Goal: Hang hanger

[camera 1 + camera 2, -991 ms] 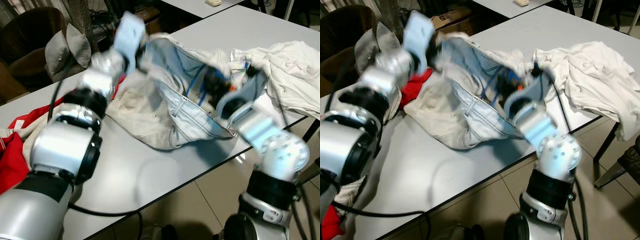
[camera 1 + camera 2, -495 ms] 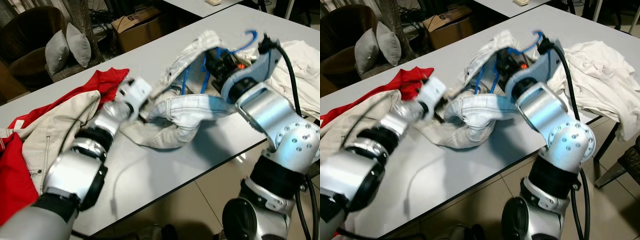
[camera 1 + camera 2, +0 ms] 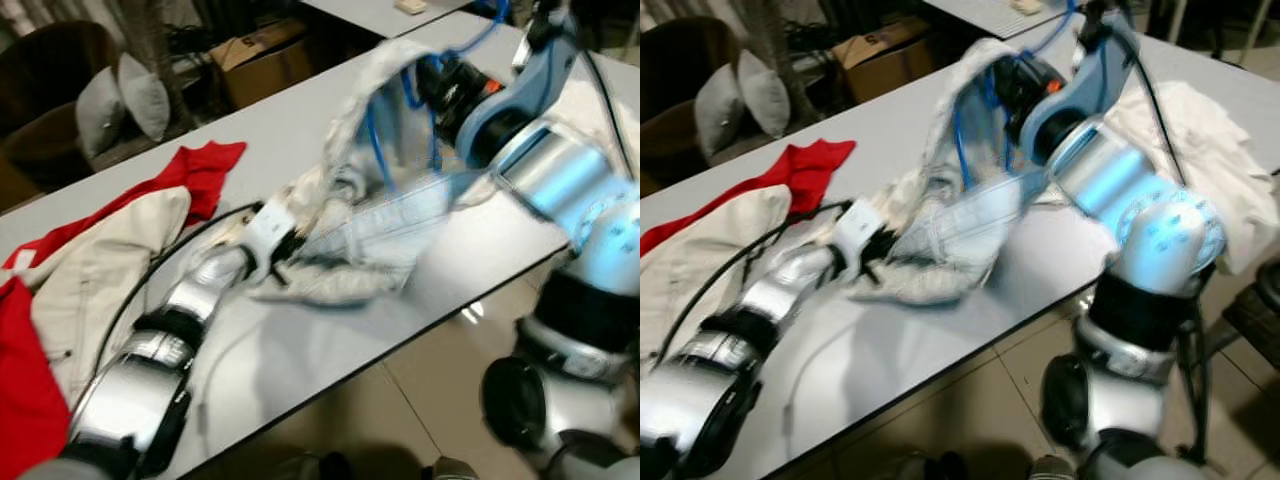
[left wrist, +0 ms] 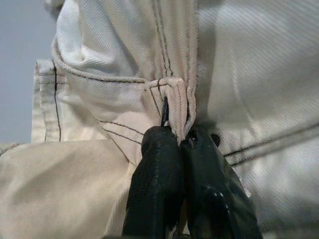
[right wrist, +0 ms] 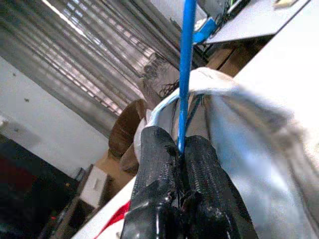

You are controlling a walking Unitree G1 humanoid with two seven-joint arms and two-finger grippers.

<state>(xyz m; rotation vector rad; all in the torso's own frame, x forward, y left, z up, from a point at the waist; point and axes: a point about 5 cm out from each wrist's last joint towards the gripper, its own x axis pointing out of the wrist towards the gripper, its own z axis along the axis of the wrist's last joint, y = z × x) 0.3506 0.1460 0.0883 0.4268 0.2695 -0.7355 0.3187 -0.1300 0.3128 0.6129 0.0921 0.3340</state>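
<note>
eye views: right end effector (image 3: 432, 82) lifts the blue hanger (image 3: 385, 130), draped with pale jeans (image 3: 375, 215), above the desk (image 3: 300, 350). the hanger's long axis runs steeply upward.
left wrist view: left end effector (image 4: 180, 144) is clenched on a jeans seam.
right wrist view: fingers (image 5: 159, 149) are clamped on the hanger wire.
step in hand: lifting. next, probably free the left grip and find a rail.

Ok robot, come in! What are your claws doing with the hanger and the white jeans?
Right claw shut on blue hanger, raised above table. Left claw pinching white jeans at a seam, low on table. Jeans draped on hanger, not hung yet. Other clothes lie around.
</note>
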